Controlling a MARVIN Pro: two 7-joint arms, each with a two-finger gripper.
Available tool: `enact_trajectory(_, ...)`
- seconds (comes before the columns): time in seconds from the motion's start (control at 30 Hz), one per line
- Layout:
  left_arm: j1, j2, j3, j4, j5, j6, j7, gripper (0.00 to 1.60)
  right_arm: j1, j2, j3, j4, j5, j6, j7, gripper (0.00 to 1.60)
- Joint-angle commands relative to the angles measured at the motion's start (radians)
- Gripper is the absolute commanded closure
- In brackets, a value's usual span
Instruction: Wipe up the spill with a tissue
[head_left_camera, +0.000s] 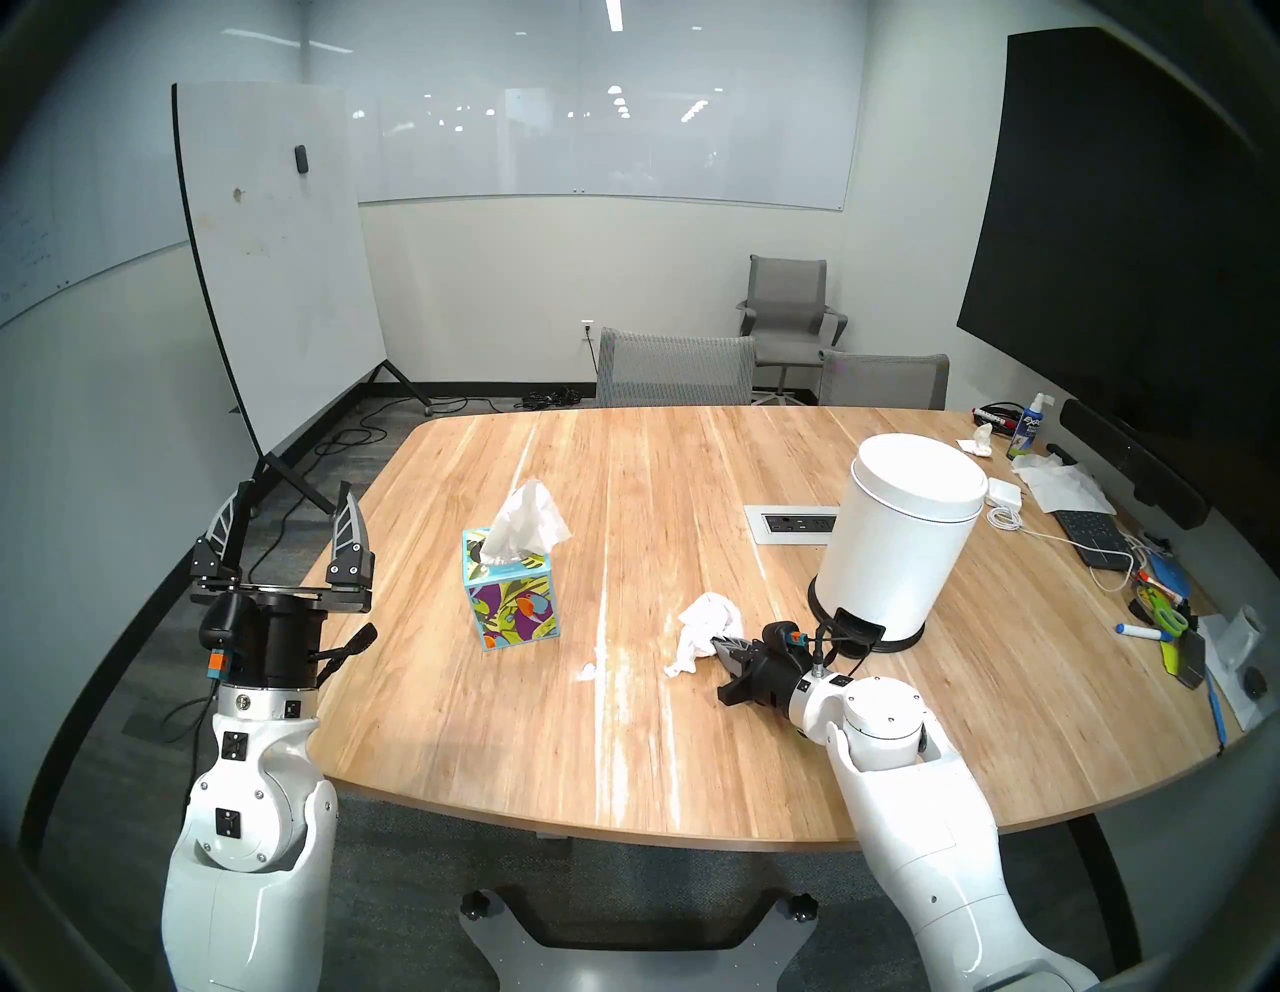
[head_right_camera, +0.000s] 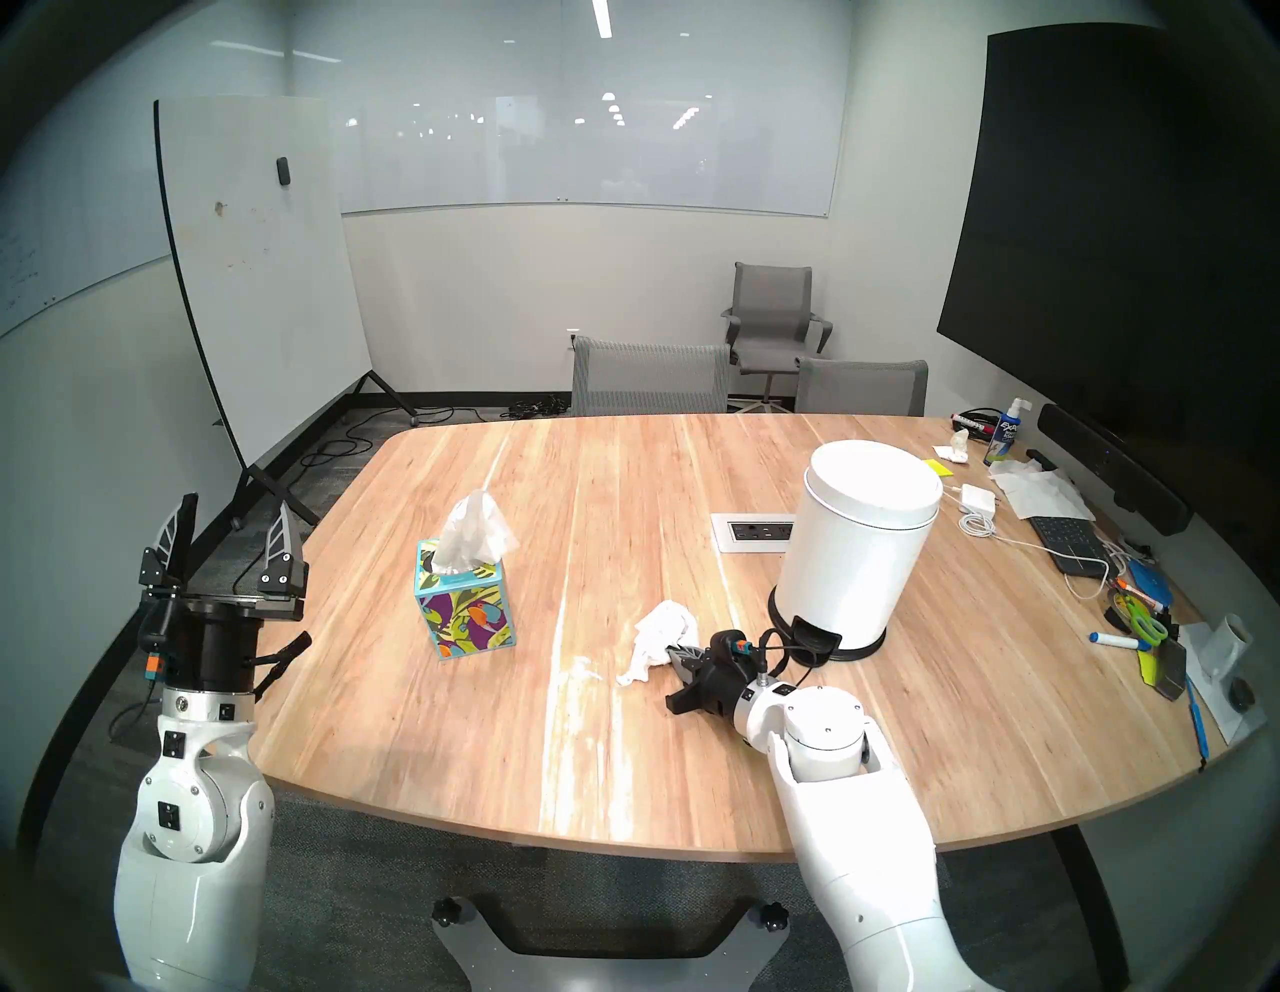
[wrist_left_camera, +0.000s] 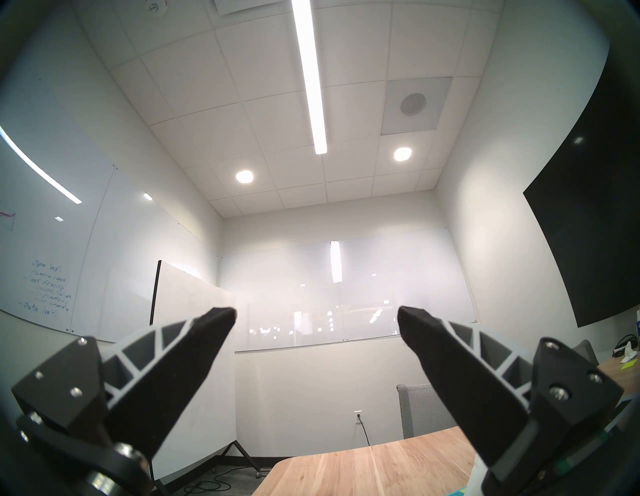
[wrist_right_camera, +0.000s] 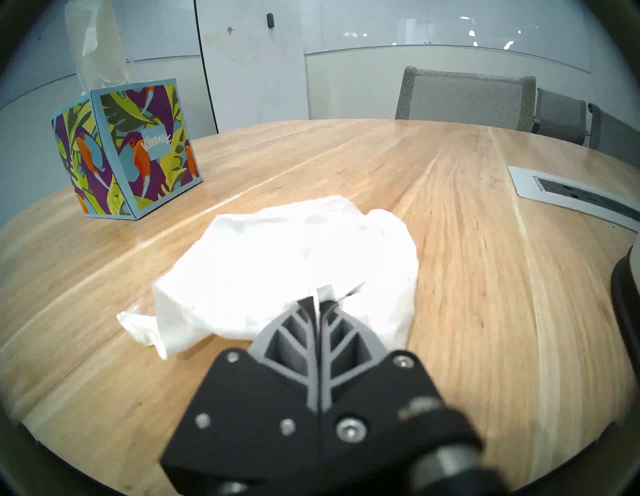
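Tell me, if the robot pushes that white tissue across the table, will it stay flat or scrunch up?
Probably scrunch. The tissue is already crumpled and drooping where the right hand pinches it, so it looks floppy, not stiff. It seems very light, so it should drag easily over the smooth wooden table. A thin corner trails loose and might tear if wet.

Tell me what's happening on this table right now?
The right gripper is shut on a crumpled white tissue, holding it low against the wooden table in front of the white pedal bin. The left gripper is open, pointing up beside the table edge, holding nothing. A patterned tissue box stands to the left with a fresh sheet sticking out. A small pale blot lies left of the tissue.
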Motion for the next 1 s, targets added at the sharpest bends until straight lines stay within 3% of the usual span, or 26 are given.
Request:
enact_trajectory(0.0, 0.002, -0.002, -0.002, -0.018, 0.001, -0.007, 0.001, 0.0, -0.01, -0.003, 0.006, 0.023, 0.006, -0.013, -0.003, 1.6)
enact_trajectory(0.17, 0.002, -0.002, -0.002, -0.017, 0.0, -0.007, 0.001, 0.0, -0.025, 0.032, 0.049, 0.012, 0.019, -0.016, 0.014, 1.6)
enact_trajectory(0.5, 0.002, -0.002, -0.002, -0.017, 0.001, -0.007, 0.001, 0.0, -0.08, 0.046, 0.084, -0.035, 0.034, -0.02, 0.034, 1.6)
enact_trajectory(0.63, 0.002, -0.002, -0.002, -0.018, 0.001, -0.007, 0.001, 0.0, -0.083, 0.034, 0.072, -0.045, 0.029, -0.018, 0.032, 1.6)
enact_trajectory(0.97, 0.002, -0.002, -0.002, -0.017, 0.0, -0.007, 0.001, 0.0, -0.008, -0.013, 0.011, 0.017, 0.007, -0.019, 0.015, 1.6)
